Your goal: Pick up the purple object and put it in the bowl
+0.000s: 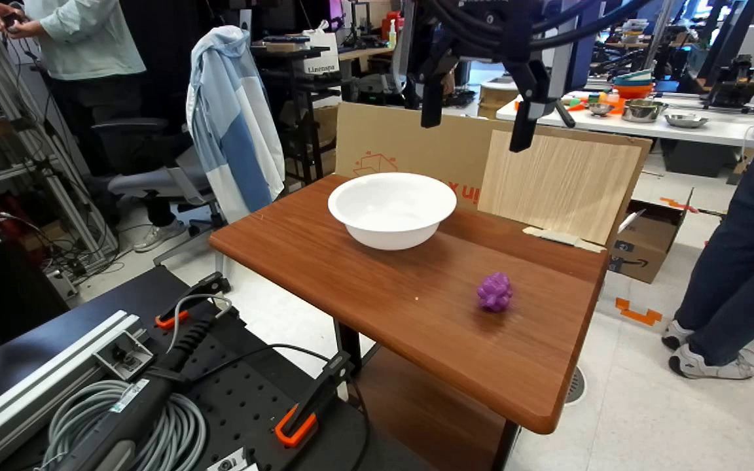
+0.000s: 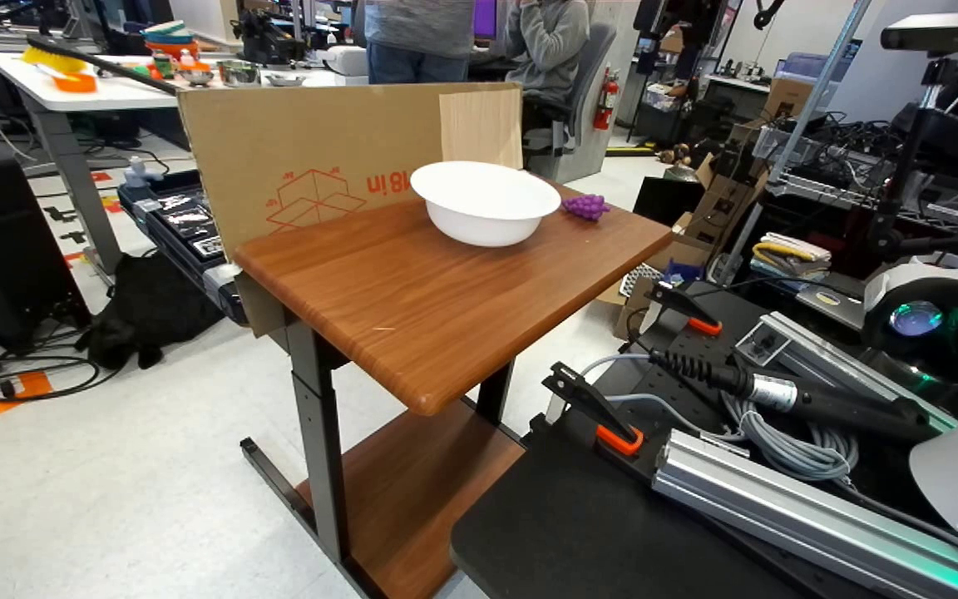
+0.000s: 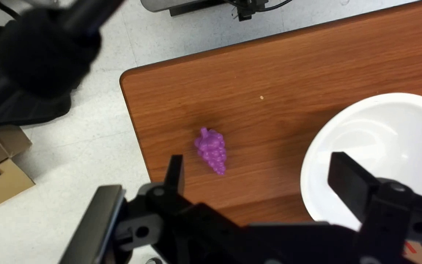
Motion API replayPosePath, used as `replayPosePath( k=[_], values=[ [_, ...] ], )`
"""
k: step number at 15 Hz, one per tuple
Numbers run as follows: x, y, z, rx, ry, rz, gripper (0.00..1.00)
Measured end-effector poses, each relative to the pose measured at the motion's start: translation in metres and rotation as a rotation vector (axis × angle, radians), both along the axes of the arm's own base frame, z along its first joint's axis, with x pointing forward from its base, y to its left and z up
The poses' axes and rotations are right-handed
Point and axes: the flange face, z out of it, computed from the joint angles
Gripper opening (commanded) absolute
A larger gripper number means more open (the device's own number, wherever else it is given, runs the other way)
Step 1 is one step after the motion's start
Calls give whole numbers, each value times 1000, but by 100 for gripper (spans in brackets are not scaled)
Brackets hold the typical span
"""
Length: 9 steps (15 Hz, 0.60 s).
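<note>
— In an exterior view, what is at the centre of the frame?
— The bowl [image 1: 393, 237], upright on the table [image 1: 377, 284].
— State of the gripper [image 1: 476, 132], top of the frame, right of centre?
— Jaws apart, positioned above the table.
— Location of the grapes [image 1: 495, 292]?
— Lower right of centre, on the table, apart from bowl and gripper.

In an exterior view my reddish-brown, wood-grained worktop [image 1: 377, 281] spans mid-frame. On it I have a wide, round, plain white bowl [image 1: 393, 210], upright just above centre, and a lumpy, bright purple bunch of grapes [image 1: 495, 292] lower and to the right, apart from the bowl. In my wrist view a tiny pale speck [image 3: 261, 97] lies on it, upper right of centre.
</note>
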Motion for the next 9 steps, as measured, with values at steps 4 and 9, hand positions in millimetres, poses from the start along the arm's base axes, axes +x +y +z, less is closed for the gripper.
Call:
replayPosePath(
  k=[4,9],
  values=[
    [26,-14,-18,-14,21,40,100],
    [76,-38,-50,-27,70,45,100]
  ],
)
